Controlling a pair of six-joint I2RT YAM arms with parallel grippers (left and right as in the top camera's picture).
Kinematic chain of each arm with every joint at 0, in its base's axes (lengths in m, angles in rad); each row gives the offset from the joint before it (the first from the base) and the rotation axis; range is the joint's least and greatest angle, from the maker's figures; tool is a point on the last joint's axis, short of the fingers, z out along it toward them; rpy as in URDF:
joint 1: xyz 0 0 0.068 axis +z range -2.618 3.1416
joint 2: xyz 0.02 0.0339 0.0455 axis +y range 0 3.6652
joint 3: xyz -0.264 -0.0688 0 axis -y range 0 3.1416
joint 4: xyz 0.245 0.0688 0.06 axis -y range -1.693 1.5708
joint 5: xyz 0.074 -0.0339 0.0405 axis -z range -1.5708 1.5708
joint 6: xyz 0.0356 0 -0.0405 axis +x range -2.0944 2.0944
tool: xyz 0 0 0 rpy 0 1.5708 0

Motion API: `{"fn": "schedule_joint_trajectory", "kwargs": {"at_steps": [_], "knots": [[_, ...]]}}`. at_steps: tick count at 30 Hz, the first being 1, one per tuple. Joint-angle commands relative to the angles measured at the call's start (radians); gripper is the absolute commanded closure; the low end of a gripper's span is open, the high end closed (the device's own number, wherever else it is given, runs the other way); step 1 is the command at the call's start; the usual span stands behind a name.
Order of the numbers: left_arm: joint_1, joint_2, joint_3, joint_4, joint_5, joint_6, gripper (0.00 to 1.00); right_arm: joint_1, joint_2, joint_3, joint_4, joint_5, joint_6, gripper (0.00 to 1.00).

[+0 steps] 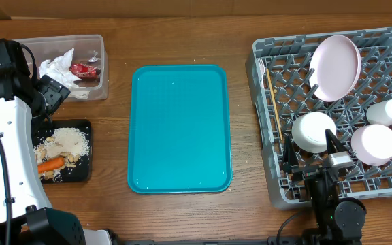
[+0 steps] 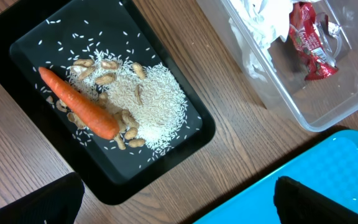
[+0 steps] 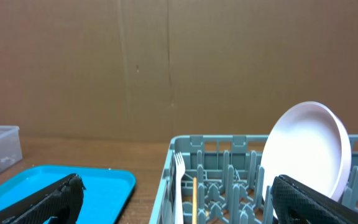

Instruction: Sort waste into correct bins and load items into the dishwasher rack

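The carrot (image 2: pixel 79 104) is orange, nut bits (image 2: pixel 106 79) beige, rice grains (image 2: pixel 160 99) white, on a black tray (image 2: pixel 36 43). The flat tray (image 1: pixel 179 129) is teal, the lattice rack (image 1: pixel 269 102) grey, the plate (image 1: pixel 335 67) pale pink, the wrapper (image 2: pixel 306 43) red.

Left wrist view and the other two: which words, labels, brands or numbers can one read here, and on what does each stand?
Red wrapper in the clear tub: some pale print, too blurred to read.
Black tray, teal tray, dishwasher rack, plate: no text visible on them.
In all, nothing can be quoted.
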Motion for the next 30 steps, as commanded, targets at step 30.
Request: {"fn": "schedule_joint_trajectory", "kwargs": {"at_steps": [30], "knots": [[-0.007, 0.001, 0.02, 0.001, -0.013, 0.005, 0.0, 0.005, -0.011, -0.019, -0.149, 0.027, 0.013, 0.0]]}}
